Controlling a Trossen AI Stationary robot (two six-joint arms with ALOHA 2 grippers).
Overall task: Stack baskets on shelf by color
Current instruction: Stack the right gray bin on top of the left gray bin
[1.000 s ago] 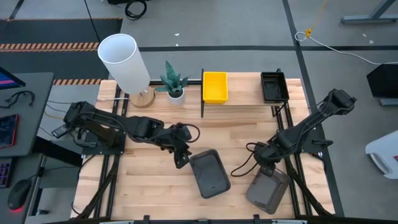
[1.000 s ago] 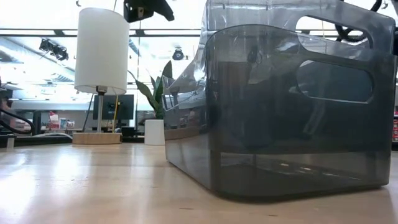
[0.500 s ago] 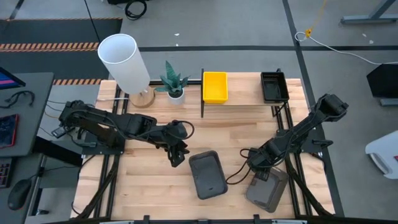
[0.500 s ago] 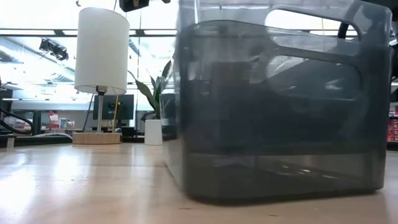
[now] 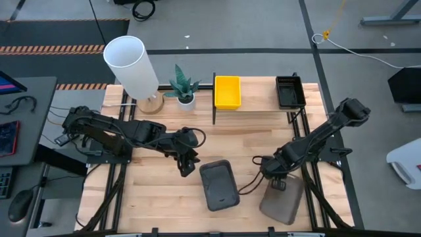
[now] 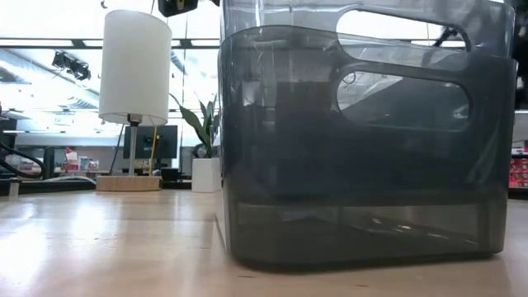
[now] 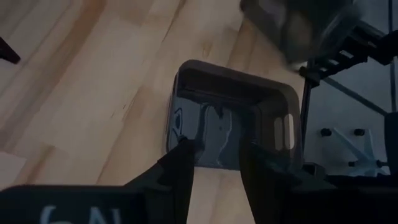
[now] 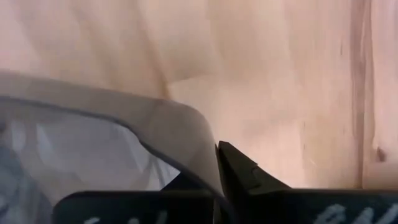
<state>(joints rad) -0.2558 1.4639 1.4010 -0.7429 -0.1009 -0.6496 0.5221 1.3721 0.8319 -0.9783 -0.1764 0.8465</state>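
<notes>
Two smooth dark grey baskets stand on the wooden table near its front edge. The middle one (image 5: 220,185) (image 7: 233,121) fills the low view (image 6: 363,140), and the right one (image 5: 283,204) lies beside it. My left gripper (image 5: 187,163) (image 7: 216,152) hovers open just left of the middle basket and above it, touching nothing. My right gripper (image 5: 273,178) (image 8: 217,180) is shut on the right basket. On the shelf (image 5: 260,102) at the far side, a yellow basket (image 5: 227,92) sits at the left end and a black slotted one (image 5: 289,91) at the right end. My right gripper pinches the right grey basket's top rim at a rounded corner (image 8: 186,140), the far-left corner in the high view. One finger (image 8: 242,171) is outside the wall and the other is hidden behind the wall. The fingers come steeply from above, pointing down.
A white lamp (image 5: 131,66) and a small potted plant (image 5: 183,85) stand at the far left of the table. A black cable (image 5: 253,181) loops between the two grey baskets. Black frame rails (image 5: 309,178) run along the table's right side.
My right gripper has moved toward the near left, rolled its wrist, and shut on the right grey basket's rim. My left gripper has barely moved and is still just left of the middle grey basket. That basket has turned a little but still stands at a slight angle to the near edge.
</notes>
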